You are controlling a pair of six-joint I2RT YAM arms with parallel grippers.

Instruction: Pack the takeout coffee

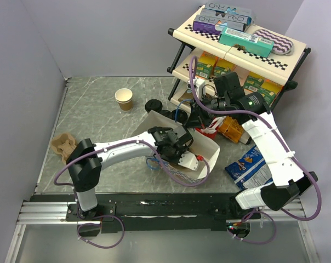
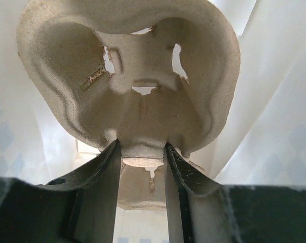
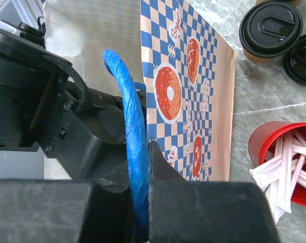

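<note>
One black-lidded coffee cup [image 3: 270, 25] and its lidded twin [image 3: 301, 58] stand side by side on the marbled table [image 1: 94, 120]. They are outside the blue-checkered paper bag [image 3: 188, 101], just beside its far edge, and the red cup of stirrers [image 3: 282, 162] stands on the same side of the bag. Inside the bag the left gripper [image 2: 142, 149] is clamped on the edge of a moulded pulp cup carrier [image 2: 138, 66], while the right gripper [image 3: 138, 172] is pinched tight on the bag's blue handle [image 3: 126, 101].
</note>
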